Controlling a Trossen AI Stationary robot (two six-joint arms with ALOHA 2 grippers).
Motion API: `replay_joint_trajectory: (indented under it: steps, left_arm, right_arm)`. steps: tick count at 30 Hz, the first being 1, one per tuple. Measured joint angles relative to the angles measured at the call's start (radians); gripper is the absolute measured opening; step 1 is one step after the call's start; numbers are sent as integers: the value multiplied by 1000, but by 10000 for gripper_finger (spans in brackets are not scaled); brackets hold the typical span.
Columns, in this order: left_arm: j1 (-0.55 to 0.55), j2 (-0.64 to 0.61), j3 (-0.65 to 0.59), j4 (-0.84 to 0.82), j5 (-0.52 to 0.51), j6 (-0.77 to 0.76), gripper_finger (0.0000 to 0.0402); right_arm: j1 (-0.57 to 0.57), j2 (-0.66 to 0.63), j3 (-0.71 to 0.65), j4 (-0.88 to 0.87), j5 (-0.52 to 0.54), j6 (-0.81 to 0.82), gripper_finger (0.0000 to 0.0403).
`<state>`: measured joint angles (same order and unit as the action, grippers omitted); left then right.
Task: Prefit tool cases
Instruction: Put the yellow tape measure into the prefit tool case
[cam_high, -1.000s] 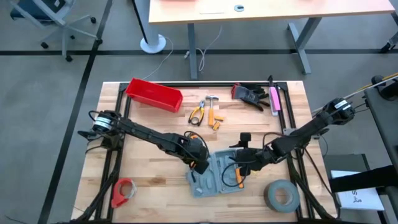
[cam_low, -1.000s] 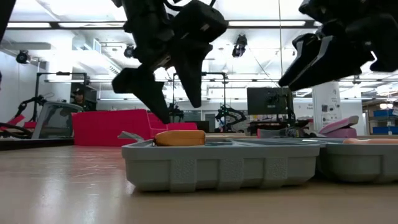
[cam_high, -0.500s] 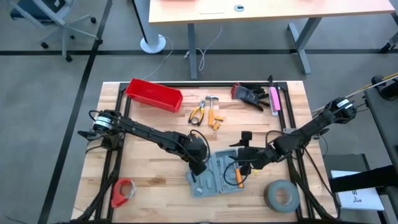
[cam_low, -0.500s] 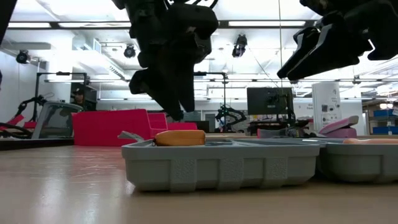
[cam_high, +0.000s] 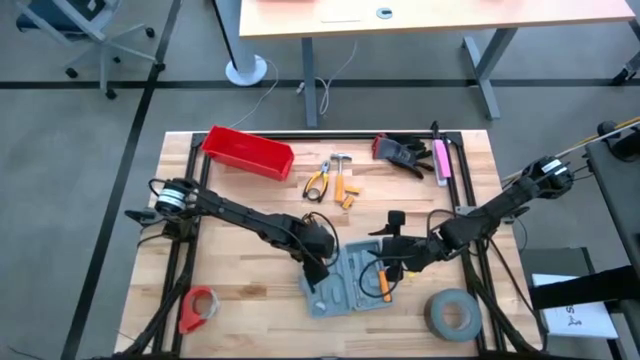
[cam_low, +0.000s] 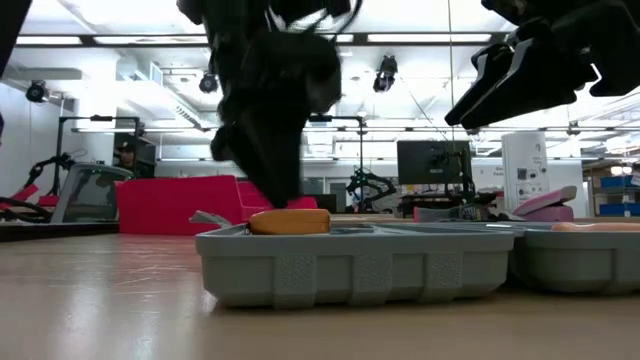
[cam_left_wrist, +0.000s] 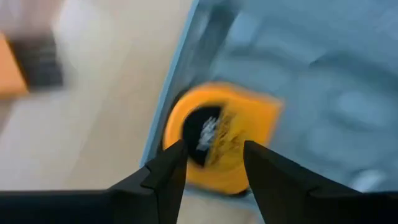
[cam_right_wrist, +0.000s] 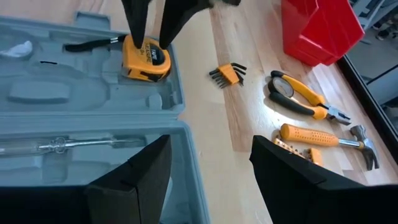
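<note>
The grey-blue tool case lies open and flat on the wooden table, its moulded recesses facing up. A yellow tape measure lies flat in the case's corner recess. Straight above it, my left gripper points steeply down, its fingers a narrow gap apart over the round face. In the low view the left gripper stands just over the tape measure. My right gripper hangs open above the case's other half, where an orange-handled screwdriver lies. My left gripper comes at the tape measure's flat top face from above, its fingertips down at that face. Whether they touch it I cannot tell. The tape measure lies flat in the case's recess.
On the far side of the case lie a red bin, pliers, a hammer, a hex key set and black gloves. A grey tape roll sits near the right front, a red roll near the left front.
My left gripper has rolled about its own axis, drawn its fingers from a wide spread to a narrow gap, and sunk a little toward the tape measure. The tape measure and the case have stayed where they were.
</note>
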<state>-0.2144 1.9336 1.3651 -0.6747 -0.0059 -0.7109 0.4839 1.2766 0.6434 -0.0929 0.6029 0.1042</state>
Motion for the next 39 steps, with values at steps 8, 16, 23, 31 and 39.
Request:
replay_joint_trajectory:
  steps: [8,16,23,31,39]
  left_arm:
    - [2,49,4,3,29,-17,154]
    - [5,-16,20,-27,19,-31,153]
    - [5,-21,101,-43,5,-6,157]
    - [5,-19,99,-60,-12,-5,157]
    - [-5,93,91,-12,5,11,157]
  right_arm:
    - [0,0,0,-1,2,9,199]
    - [0,0,0,-3,1,18,199]
    - [0,0,0,-3,0,18,199]
    - [0,0,0,-3,-1,19,199]
    - [0,0,0,-3,-1,19,199]
